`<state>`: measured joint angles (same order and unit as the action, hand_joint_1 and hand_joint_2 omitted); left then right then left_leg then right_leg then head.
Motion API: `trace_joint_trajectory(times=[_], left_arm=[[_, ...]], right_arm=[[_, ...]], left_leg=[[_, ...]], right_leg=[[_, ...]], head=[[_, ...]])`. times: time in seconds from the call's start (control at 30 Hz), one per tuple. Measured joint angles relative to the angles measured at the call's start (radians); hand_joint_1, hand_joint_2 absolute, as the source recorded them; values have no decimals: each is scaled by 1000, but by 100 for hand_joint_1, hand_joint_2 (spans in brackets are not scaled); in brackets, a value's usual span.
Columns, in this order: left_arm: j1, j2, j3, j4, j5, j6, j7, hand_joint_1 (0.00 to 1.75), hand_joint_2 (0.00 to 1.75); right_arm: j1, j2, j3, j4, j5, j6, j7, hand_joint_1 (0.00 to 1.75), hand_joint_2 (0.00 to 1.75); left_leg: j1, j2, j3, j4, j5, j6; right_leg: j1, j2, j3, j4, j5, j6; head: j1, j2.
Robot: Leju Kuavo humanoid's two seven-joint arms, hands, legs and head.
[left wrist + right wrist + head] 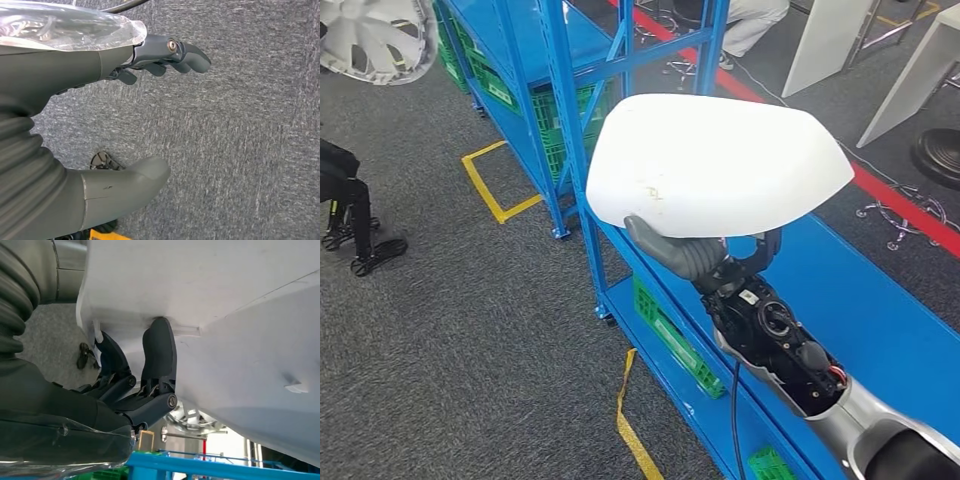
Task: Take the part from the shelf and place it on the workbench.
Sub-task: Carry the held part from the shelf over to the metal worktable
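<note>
Part [712, 160] is already off the shelf and up in the air: a big white moulded shell, smooth and rounded on top, held above the blue shelf [893, 330] by my right robot hand [705, 255]. From the head view the thumb lies along the near edge of the part and the fingers curl around underneath; the right wrist view shows the dark fingers [158, 352] pressed up against the white underside near a ridge or lip. So that robot hand is clamped on the part's edge, not under its middle. My guess is it's a hollow plastic cover, so light for its bulk and fairly stiff, but glossy and slippery, and with most of it sticking out past the grip it'll want to tip or rotate if I swing fast. Scuff marks near the thumb suggest the finish marks easily too. The lip underneath looks like the right place to hold. My left robot hand [166, 55] hangs over the grey carpet [245, 150] with nothing in it, fingers stretched out and apart from the thumb. I can't pick out the tabletop anywhere yet.
</note>
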<state>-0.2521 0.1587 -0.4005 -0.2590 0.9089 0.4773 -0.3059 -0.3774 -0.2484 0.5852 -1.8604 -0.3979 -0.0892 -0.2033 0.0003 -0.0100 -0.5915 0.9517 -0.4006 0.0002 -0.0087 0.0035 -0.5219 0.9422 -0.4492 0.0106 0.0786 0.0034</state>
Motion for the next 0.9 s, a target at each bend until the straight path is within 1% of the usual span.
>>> trace_joint_trajectory(times=[0.13, 0.2, 0.23, 0.27, 0.33, 0.37, 0.4, 0.43, 0.47, 0.5, 0.53, 0.57, 0.6, 0.67, 0.7, 0.73, 0.77, 0.8, 0.83, 0.87, 0.9], left_arm=[[-1, 1, 0, 0, -5, -2, 3, 0, 175], [-2, 2, 0, 0, -9, -2, 4, 0, 175], [-3, 2, 0, 0, -10, -2, 4, 0, 175], [-4, 2, 0, 0, -11, -3, 4, 0, 175], [-7, 1, 0, 0, -12, -4, 8, 0, 175], [-7, 1, 0, 0, -12, -5, 10, 0, 175], [-8, 0, 0, 0, -12, -5, 12, 0, 175], [-8, 0, 0, 0, -12, -5, 13, 0, 175], [-8, -1, 0, 0, -12, -6, 14, 0, 175], [-8, -1, 0, 0, -12, -8, 14, 0, 175], [-9, -1, 0, 0, -12, -9, 14, 0, 175], [-10, -1, 0, 0, -12, -10, 14, 0, 175], [-10, -1, 0, 0, -13, -10, 14, 0, 175], [-9, -1, 0, 0, -13, -11, 14, 0, 175], [-8, -1, 0, 0, -13, -11, 14, 0, 175], [-8, -1, 0, 0, -13, -11, 14, 0, 175], [-9, -1, 0, 0, -13, -11, 14, 0, 175], [-10, -1, 0, 0, -13, -11, 14, 0, 175], [-10, -1, 0, 0, -13, -11, 14, 0, 175], [-9, -1, 0, 0, -13, -11, 14, 0, 175], [-8, -1, 0, 0, -13, -11, 14, 0, 175]], right_arm=[[2, 2, 0, 4, 5, 0, 0, 175, 175], [4, 4, -1, 4, 8, 0, 0, 175, 175], [4, 4, -2, 4, 9, 0, 0, 175, 175], [5, 4, -3, 5, 11, 0, 0, 175, 175], [9, 5, -4, 6, 16, 1, 2, 175, 175], [12, 5, -4, 7, 18, 1, 3, 175, 175], [15, 5, -4, 8, 20, 1, 4, 175, 175], [16, 5, -4, 9, 22, 2, 4, 175, 175], [17, 5, -5, 10, 23, 2, 5, 175, 175], [17, 5, -5, 10, 24, 3, 7, 175, 175], [16, 5, -6, 10, 26, 4, 9, 175, 175], [17, 6, -6, 11, 27, 5, 11, 175, 175], [17, 6, -6, 11, 28, 6, 13, 175, 175], [17, 8, -7, 11, 28, 7, 15, 175, 175], [17, 9, -7, 11, 28, 7, 15, 175, 175], [16, 9, -8, 11, 28, 8, 15, 175, 175], [15, 10, -8, 10, 29, 8, 15, 175, 175], [16, 11, -8, 10, 29, 8, 15, 175, 175], [16, 11, -8, 10, 29, 9, 15, 175, 175], [17, 12, -8, 11, 29, 9, 16, 175, 175], [17, 12, -8, 11, 29, 9, 16, 175, 175]], left_leg=[[-3, 0, 0, 0, -3, 6], [3, 1, 9, -10, -1, 13], [6, 1, 16, -15, 0, 17], [10, 1, 22, -20, 0, 21], [9, 0, 27, -21, -3, 24], [10, -3, 29, -21, -4, 23], [10, -6, 30, -20, -6, 21], [11, -11, 33, -19, -8, 18], [13, -16, 37, -18, -11, 14], [15, -21, 40, -17, -15, 8], [15, -25, 42, -14, -18, 2], [15, -29, 41, -12, -20, -5], [15, -33, 38, -11, -20, -12], [17, -39, 35, -12, -18, -25], [19, -37, 33, -7, -22, -30], [20, -30, 24, 13, -35, -34], [20, -21, 3, 56, -59, -37], [20, -10, -29, 122, -90, -39], [20, -5, -70, 201, -123, -41], [20, -3, -107, 268, -145, -42], [20, -2, -129, 303, -150, -42]], right_leg=[[-3, 0, 2, -1, -2, 6], [-3, -1, -3, 9, -12, 11], [-3, -1, -15, 37, -29, 13], [-3, -1, -39, 88, -55, 15], [-5, -1, -109, 232, -113, 17], [-7, -1, -140, 287, -126, 19], [-9, -1, -156, 308, -121, 20], [-12, -1, -152, 290, -97, 21], [-15, 0, -129, 232, -58, 21], [-18, 5, -96, 158, -21, 21], [-18, 11, -65, 90, 4, 21], [-18, 17, -41, 44, 17, 20], [-15, 22, -29, 24, 16, 17], [-11, 20, -23, 19, 14, 7], [-10, 16, -22, 16, 16, 1], [-11, 12, -20, 13, 17, -6], [-11, 7, -18, 10, 18, -12], [-10, 2, -17, 9, 18, -18], [-8, -3, -17, 8, 17, -22], [-6, -9, -18, 8, 16, -24], [-4, -13, -17, 9, 15, -25]], head=[[0, 0], [1, 0], [3, 0], [6, 0], [11, 0], [12, 0], [12, 0], [13, 0], [14, 0], [14, 0], [14, 0], [14, 0], [13, 0], [10, 0], [9, 0], [7, 0], [4, 0], [0, 0], [-2, 0], [-3, 0], [-3, 0]])
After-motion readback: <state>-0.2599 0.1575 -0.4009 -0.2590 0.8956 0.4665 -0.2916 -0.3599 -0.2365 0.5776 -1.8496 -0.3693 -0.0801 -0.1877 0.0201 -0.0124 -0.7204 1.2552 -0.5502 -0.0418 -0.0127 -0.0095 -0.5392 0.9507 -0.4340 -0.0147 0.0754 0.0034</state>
